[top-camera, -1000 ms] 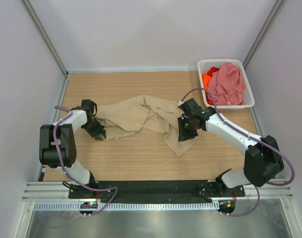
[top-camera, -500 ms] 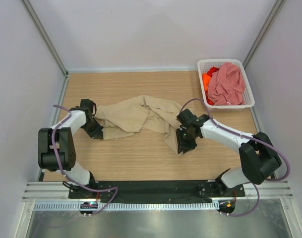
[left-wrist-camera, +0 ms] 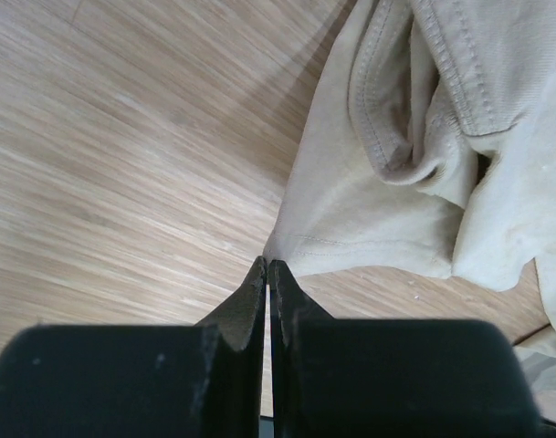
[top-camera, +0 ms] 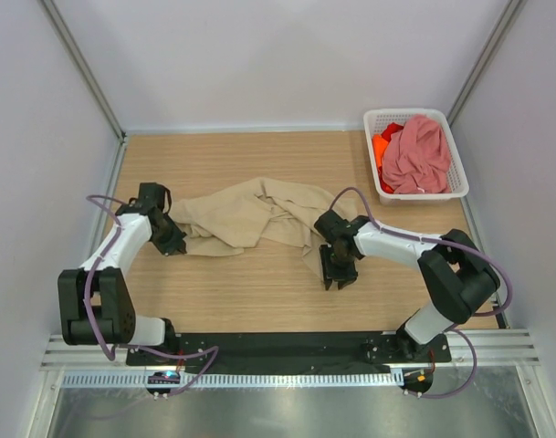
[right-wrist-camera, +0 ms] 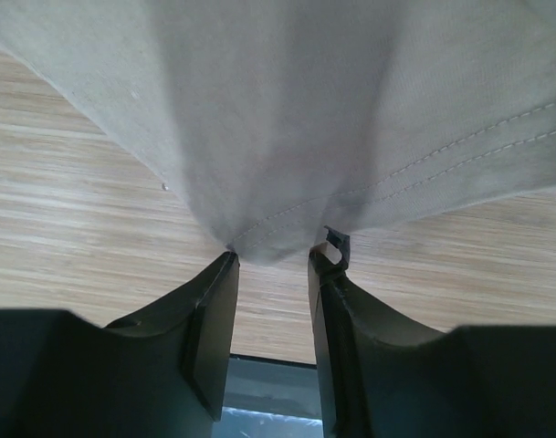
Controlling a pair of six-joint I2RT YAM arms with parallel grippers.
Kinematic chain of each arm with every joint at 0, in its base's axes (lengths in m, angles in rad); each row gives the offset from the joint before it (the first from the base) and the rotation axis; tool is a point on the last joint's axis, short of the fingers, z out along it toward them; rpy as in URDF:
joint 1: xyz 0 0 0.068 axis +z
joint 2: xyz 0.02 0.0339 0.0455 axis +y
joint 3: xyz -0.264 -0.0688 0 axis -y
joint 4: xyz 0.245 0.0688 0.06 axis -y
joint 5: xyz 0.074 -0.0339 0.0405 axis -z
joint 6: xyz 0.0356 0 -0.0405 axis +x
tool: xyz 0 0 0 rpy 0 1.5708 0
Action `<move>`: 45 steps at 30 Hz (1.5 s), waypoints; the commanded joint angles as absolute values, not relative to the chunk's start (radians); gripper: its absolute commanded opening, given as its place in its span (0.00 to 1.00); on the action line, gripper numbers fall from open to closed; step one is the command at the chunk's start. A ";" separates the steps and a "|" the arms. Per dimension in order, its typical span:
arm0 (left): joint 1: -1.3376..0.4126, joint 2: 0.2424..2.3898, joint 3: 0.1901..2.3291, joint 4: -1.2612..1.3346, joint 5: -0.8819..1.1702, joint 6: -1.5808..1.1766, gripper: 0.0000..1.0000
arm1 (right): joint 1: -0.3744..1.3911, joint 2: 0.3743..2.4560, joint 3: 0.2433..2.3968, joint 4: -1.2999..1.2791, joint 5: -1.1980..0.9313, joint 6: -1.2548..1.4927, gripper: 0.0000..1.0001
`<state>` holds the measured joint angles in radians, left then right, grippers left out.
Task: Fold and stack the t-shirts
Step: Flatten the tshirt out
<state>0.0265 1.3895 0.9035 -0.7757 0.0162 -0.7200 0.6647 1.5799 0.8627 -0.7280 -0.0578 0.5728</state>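
Note:
The beige t-shirt (top-camera: 259, 214) lies crumpled across the middle of the table. At its left corner my left gripper (top-camera: 173, 245) is shut, the fingertips pinching the very corner of the hem (left-wrist-camera: 287, 239). Above that corner, the wrist view shows the cloth (left-wrist-camera: 396, 210) bunched in folds. My right gripper (top-camera: 337, 278) stands open at the shirt's near right corner. That hem corner (right-wrist-camera: 278, 233) rests just at the gap between the tips of the right gripper (right-wrist-camera: 276, 254). The pink t-shirt (top-camera: 419, 160) and the orange t-shirt (top-camera: 382, 148) sit in the basket.
The white lattice basket (top-camera: 370, 151) stands at the back right corner. Grey walls close in the table on the left, the right and the far side. Bare wood lies in front of the shirt, down to the black rail (top-camera: 278, 345) at the near edge.
My left gripper has shut on the shirt's left corner and shifted slightly left. My right gripper has opened wider and slid toward the near edge, down to the shirt's lower corner.

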 commanded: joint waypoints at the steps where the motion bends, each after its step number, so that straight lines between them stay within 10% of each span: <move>1: 0.028 1.355 0.885 -0.796 0.041 -0.695 0.00 | 0.672 1.615 0.874 -0.677 0.032 0.606 0.43; 8: 0.026 1.313 0.882 -0.816 0.058 -0.686 0.00 | 0.673 1.652 0.880 -0.658 0.075 0.629 0.33; 14: 0.026 1.237 0.946 -0.893 0.028 -0.680 0.00 | 0.675 1.614 0.900 -0.686 0.146 0.643 0.01; 28: 0.023 1.127 1.409 -1.091 -0.068 -0.601 0.00 | 0.673 1.303 1.301 -0.977 0.417 0.555 0.01; 45: 0.021 1.338 2.011 -0.689 0.078 -0.761 0.00 | 0.673 1.509 2.132 -1.090 0.504 0.367 0.01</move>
<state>0.0219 1.3472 1.9305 -0.8898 0.0044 -0.6739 0.6739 1.4673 1.9747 -1.0569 0.4290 0.4286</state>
